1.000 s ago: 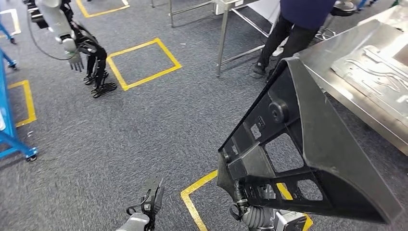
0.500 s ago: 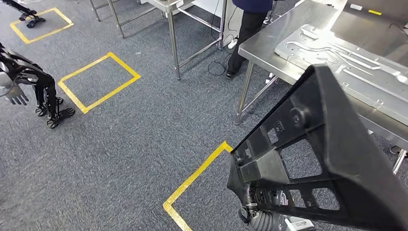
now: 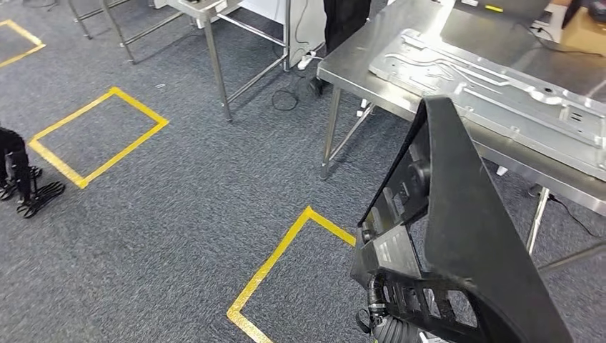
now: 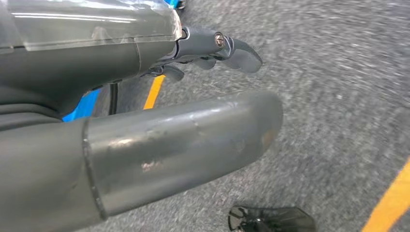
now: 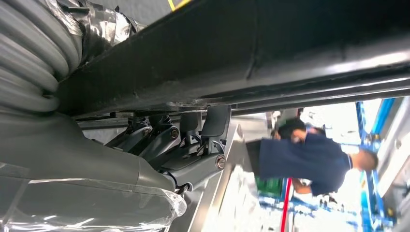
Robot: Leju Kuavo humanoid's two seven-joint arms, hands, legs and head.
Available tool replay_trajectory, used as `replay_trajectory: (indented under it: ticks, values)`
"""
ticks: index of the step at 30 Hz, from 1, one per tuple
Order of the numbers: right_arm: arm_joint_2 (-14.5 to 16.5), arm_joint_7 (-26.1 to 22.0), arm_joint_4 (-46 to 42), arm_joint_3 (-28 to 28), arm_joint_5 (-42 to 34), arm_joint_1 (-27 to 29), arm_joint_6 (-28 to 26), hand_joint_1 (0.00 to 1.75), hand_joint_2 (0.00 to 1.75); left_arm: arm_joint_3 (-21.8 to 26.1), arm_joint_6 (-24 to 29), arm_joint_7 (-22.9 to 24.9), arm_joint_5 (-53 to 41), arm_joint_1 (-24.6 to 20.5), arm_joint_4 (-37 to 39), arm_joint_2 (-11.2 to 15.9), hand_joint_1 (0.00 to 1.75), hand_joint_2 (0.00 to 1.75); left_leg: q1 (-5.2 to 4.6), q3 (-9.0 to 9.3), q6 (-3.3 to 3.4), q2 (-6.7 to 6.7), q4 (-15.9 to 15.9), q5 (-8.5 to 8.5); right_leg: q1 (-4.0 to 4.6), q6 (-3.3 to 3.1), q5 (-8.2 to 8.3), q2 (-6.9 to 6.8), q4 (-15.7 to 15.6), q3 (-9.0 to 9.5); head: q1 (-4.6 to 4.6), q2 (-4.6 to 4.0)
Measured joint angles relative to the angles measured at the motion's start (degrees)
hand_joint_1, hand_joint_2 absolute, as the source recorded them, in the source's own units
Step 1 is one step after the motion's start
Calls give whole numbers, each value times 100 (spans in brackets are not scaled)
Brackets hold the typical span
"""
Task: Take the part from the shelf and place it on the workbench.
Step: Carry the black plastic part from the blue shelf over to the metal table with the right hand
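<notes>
1. Head view showed the right hand [image 3: 386,325] low in the picture, gripping the bottom end of the black part [image 3: 457,243]; the part's long axis ran up and away from the fingers, its far tip leaning toward the worktop [image 3: 357,61].
2. In the right wrist view the fingers [image 5: 164,140] were curled closed around an edge of the part [image 5: 251,58], so the part was carried in the air, not yet set down.
3. The worktop lay beyond the part's far tip, ahead of the fingers and to their right. A large metal plate [image 3: 486,93] covered much of it, which I judged would limit where the part could land.
4. The left hand [image 4: 145,145] was away from the part, over carpet; its fingers [image 4: 232,48] looked loosely extended and held nothing.
5. Between the fingers and the worktop stood its steel leg [image 3: 330,128] and yellow floor tape [image 3: 286,257]. A person [image 5: 309,159] stood behind the worktop.
</notes>
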Motion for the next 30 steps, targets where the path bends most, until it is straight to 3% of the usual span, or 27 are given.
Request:
replay_trajectory:
  ticks: [2, 3, 5, 7, 9, 11, 12, 13, 14, 16, 18, 20, 21, 23, 24, 25, 26, 27, 28, 30]
  values:
    - [1, -1, -24, 0, 1, -2, 0, 175, 175, 0, -1, -1, 0, -1, -1, -7, 0, 0, -6, 59, -52, 114, -4, -32, 64, -69, 161, -217, -556, 299, 0, 0]
    - [1, -1, -37, -1, 1, -1, 1, 175, 175, 0, -2, -1, 0, -1, -1, -12, 0, 0, -5, 82, -85, 173, -11, -43, 91, -93, 154, -241, -625, 327, 0, 0]
    - [1, 0, -56, -3, 2, 19, -1, 175, 175, 1, 0, 0, 0, -8, -2, -26, 0, 0, 5, 123, -154, 264, -29, -63, 77, -133, 191, -91, -672, 335, -2, 0]
    - [7, 1, -73, -5, 8, 31, -10, 175, 175, 1, 25, 8, -3, -12, -11, -34, 0, 0, 18, 100, -209, 28, 112, -195, 25, -176, 258, 60, -767, 378, -3, 0]
    - [21, 3, -83, -6, 34, 24, -48, 175, 175, -1, 121, 98, -21, -2, -26, -33, 0, 0, 30, -136, -237, -339, 693, -541, 2, -206, 295, 204, -814, 398, -6, 0]
    - [28, 39, -83, -6, 100, 27, -114, 175, 175, -2, 339, 346, -34, 12, -38, -37, 0, 0, 32, -451, -253, -447, 1373, -814, 6, -219, 296, 374, -802, 393, -8, 0]
    - [29, 70, -83, -6, 143, 32, -146, 175, 175, -1, 466, 505, -34, 14, -42, -38, 0, 0, 33, -514, -259, -456, 1485, -789, 6, -217, 292, 469, -789, 394, -8, 0]
    - [30, 103, -83, -5, 184, 33, -169, 175, 175, -1, 577, 651, -36, 11, -45, -39, 0, 0, 35, -486, -261, -466, 1392, -659, 4, -210, 286, 565, -769, 394, -8, 0]
    - [31, 129, -83, -5, 218, 33, -186, 175, 175, 0, 652, 763, -42, 5, -45, -39, 0, 0, 41, -365, -260, -513, 1096, -444, -2, -196, 272, 658, -740, 394, -8, 0]
    - [33, 164, -83, -4, 286, 28, -218, 175, 175, -2, 691, 831, -55, -3, -45, -40, 0, 0, 72, -74, -242, -828, 394, -128, -9, -143, 223, 816, -638, 356, -7, 0]
    - [33, 202, -85, -3, 374, 29, -274, 175, 175, -11, 593, 712, -68, -7, -45, -43, 0, 0, 83, 53, -205, -1054, 87, -74, -16, -76, 196, 954, -563, 282, -6, 0]
    - [32, 237, -86, 1, 466, 47, -339, 175, 175, -22, 377, 471, -55, -12, -45, -47, 0, 0, 74, 65, -146, -941, 64, -73, -35, -14, 215, 1094, -564, 231, -4, 0]
    - [31, 254, -86, 3, 516, 58, -374, 175, 175, -26, 235, 331, -30, -15, -45, -46, 0, 0, 78, 79, -111, -862, 39, -62, -34, 11, 206, 1057, -544, 212, -3, 0]
    - [23, 301, -84, 20, 639, 46, -458, 175, 175, -27, -81, 72, 22, 0, -46, -39, 0, 0, 97, 109, -39, -679, -15, -42, -18, 63, 28, 714, -231, 51, 11, 0]
    - [20, 328, -80, 33, 700, 31, -500, 175, 175, -28, -207, -10, 45, 15, -47, -34, 0, 0, 84, 121, -16, -584, -23, -46, -16, 89, -137, 483, 93, -113, 18, 0]
    - [18, 353, -75, 46, 748, 15, -541, 175, 175, -28, -292, -58, 57, 33, -48, -31, 0, 0, 72, 126, -1, -485, -25, -57, -26, 114, -308, 340, 472, -313, 23, 0]
    - [17, 372, -69, 56, 773, 7, -574, 175, 175, -28, -326, -67, 68, 52, -49, -30, 0, 0, 61, 132, 3, -388, -25, -70, -39, 130, -421, 278, 801, -492, 23, 0]
    - [15, 388, -64, 60, 786, 8, -601, 175, 175, -28, -334, -60, 74, 64, -50, -29, 0, 0, 55, 143, 2, -294, -24, -86, -47, 137, -435, 252, 976, -593, 23, 0]
    - [13, 405, -60, 61, 795, 11, -627, 175, 175, -28, -331, -44, 77, 69, -51, -28, 0, 0, 52, 160, -3, -209, -24, -103, -48, 133, -341, 235, 942, -585, 24, 0]
    - [9, 440, -55, 61, 816, 11, -675, 175, 175, -28, -321, -7, 80, 71, -51, -28, 0, 0, 46, 215, -27, -97, -25, -141, -36, 84, 53, 175, 299, -253, 24, 0]
